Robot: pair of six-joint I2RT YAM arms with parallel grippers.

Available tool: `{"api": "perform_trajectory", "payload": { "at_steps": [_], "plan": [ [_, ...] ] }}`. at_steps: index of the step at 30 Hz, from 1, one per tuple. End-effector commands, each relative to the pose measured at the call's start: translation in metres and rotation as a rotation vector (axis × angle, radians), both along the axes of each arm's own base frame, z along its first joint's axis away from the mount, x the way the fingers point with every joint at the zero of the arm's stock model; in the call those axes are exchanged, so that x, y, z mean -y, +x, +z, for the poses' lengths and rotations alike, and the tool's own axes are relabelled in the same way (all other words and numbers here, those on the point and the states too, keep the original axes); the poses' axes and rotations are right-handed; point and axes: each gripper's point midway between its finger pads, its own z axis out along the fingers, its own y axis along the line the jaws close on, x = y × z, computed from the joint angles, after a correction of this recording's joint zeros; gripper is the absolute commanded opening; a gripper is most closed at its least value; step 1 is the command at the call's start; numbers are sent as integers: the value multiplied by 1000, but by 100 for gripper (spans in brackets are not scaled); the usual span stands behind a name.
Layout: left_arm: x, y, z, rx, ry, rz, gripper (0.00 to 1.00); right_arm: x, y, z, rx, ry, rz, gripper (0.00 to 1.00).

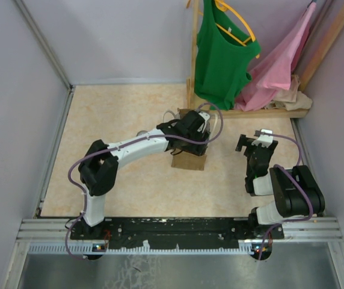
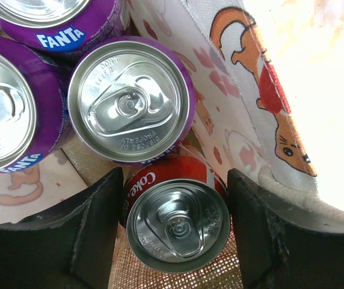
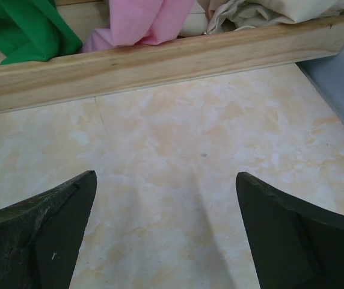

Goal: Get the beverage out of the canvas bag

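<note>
- Inside canvas bag (image 1: 189,161): left gripper (image 2: 175,241) closed on Coke can (image 2: 178,224); Fanta can (image 2: 130,99) at 12 o'clock may snag.
- Unheld bag may tip; right gripper (image 3: 166,241) wide, idle.

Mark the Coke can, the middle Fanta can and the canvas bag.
Coke can (image 2: 178,226): left wrist view, lid centre.
middle Fanta can (image 2: 130,102): left wrist view, lid centre.
canvas bag (image 1: 189,161): top external view, near side wall.
</note>
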Motion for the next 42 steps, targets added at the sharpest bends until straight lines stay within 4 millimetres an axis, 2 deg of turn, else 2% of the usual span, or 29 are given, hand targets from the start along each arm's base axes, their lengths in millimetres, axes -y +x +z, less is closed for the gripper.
{"api": "perform_trajectory", "payload": {
  "at_steps": [1,5,11,13,27,31,42],
  "plan": [
    [-32,-36,-39,-136,160,-57,0,1,6,15,55,8,-4,99],
    [-24,-39,-21,-140,137,-124,0,0,7,16,56,8,-3,99],
    [-13,-31,28,-62,83,-183,0,1,7,16,55,8,-5,99],
    [-11,-26,46,-27,67,-188,0,0,6,15,54,8,-3,99],
    [1,11,134,187,-20,-196,0,0,7,16,55,8,-3,99],
    [-2,21,161,239,-42,-185,0,0,7,16,55,8,-4,99],
    [-29,34,209,342,-33,-124,0,0,7,16,55,8,-3,99]
  ]
}}
